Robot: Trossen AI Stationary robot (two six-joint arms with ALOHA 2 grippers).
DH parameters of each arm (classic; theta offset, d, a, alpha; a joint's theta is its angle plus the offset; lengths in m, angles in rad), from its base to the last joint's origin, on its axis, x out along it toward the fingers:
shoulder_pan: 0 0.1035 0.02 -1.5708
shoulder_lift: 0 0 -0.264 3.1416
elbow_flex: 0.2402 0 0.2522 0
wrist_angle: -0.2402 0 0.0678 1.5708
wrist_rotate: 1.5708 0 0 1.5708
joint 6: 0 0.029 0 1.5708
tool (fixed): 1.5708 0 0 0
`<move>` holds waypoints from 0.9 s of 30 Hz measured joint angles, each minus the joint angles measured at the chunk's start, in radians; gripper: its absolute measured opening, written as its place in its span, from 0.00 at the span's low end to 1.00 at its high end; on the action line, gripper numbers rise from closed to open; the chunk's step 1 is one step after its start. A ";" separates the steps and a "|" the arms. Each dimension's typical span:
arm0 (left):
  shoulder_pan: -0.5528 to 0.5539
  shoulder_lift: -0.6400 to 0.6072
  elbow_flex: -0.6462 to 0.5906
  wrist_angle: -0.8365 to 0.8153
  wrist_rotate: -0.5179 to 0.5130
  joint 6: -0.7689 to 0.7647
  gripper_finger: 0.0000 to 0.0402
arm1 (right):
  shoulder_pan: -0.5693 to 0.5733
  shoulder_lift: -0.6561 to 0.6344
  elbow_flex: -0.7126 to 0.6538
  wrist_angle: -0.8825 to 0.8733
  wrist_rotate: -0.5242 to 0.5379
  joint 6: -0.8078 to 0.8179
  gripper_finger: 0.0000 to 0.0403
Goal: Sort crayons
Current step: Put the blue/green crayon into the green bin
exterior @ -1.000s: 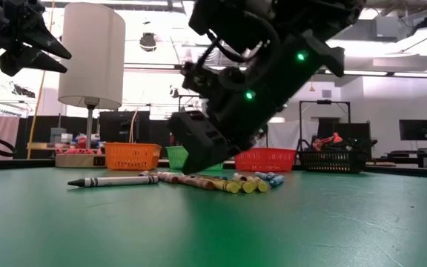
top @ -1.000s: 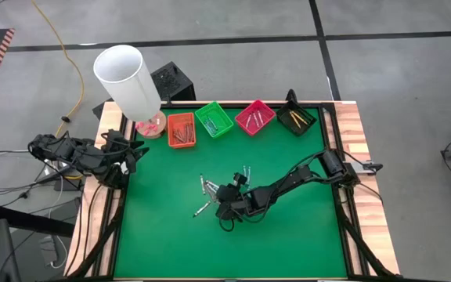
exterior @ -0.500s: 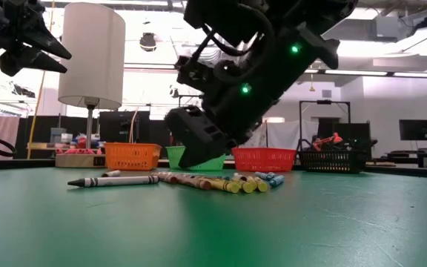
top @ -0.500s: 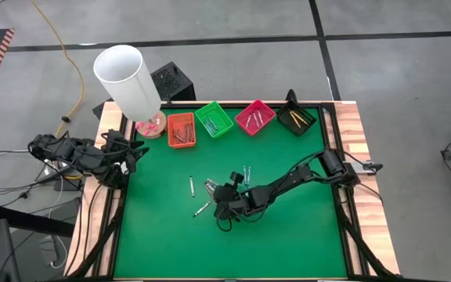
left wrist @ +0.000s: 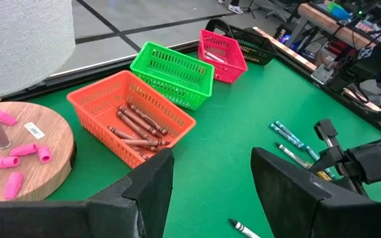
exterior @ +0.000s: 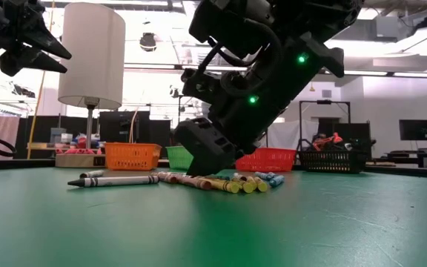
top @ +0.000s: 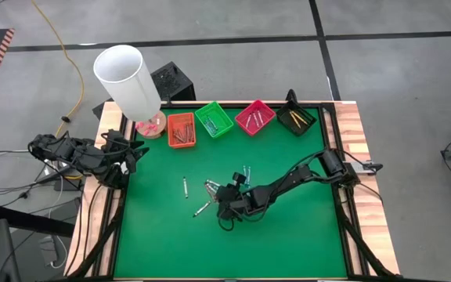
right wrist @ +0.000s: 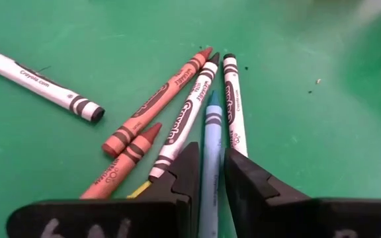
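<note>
Loose crayons (top: 210,186) lie in a small heap on the green mat at mid-table. My right gripper (right wrist: 211,153) is low over them, slanting down, open. Its two fingers stand close on either side of a blue crayon (right wrist: 210,125) that lies flat; I see no touch. Beside it lie two white crayons, two orange-red ones and a white one (right wrist: 38,82) farther off. One stray crayon (top: 185,186) lies left of the heap and another (top: 202,209) nearer the front. My left gripper (left wrist: 210,158) waits raised at the table's left edge, open.
Four small trays stand in a row at the far edge: orange (top: 181,129), green (top: 214,119), pink (top: 254,117), black (top: 296,119), each with crayons inside. A white lamp (top: 128,78) on a wooden base with pink erasers stands at the far left corner.
One crayon has rolled out of the heap toward the table's left edge and now lies apart from the others. My right gripper has stayed over the heap.
</note>
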 joint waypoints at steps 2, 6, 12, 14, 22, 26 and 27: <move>0.000 0.000 0.000 0.000 0.000 0.000 0.48 | -0.004 0.000 0.000 0.000 0.001 -0.006 0.20; 0.000 0.000 0.000 0.000 0.000 0.000 0.48 | -0.016 -0.001 0.000 -0.001 -0.032 -0.007 0.20; 0.000 0.000 0.000 0.000 0.000 0.001 0.48 | -0.024 0.011 0.003 -0.003 -0.078 0.016 0.18; 0.000 0.000 0.000 0.000 0.000 0.001 0.48 | -0.024 0.011 0.003 -0.010 -0.081 0.027 0.15; 0.000 0.000 0.000 0.000 0.000 0.001 0.48 | -0.024 0.010 0.003 -0.019 -0.082 0.058 0.02; 0.000 0.000 0.000 0.000 0.000 0.001 0.48 | -0.025 -0.005 0.002 -0.022 -0.089 0.061 0.01; 0.000 0.000 0.000 0.000 0.000 0.001 0.48 | -0.026 -0.011 0.001 -0.023 -0.093 0.061 0.01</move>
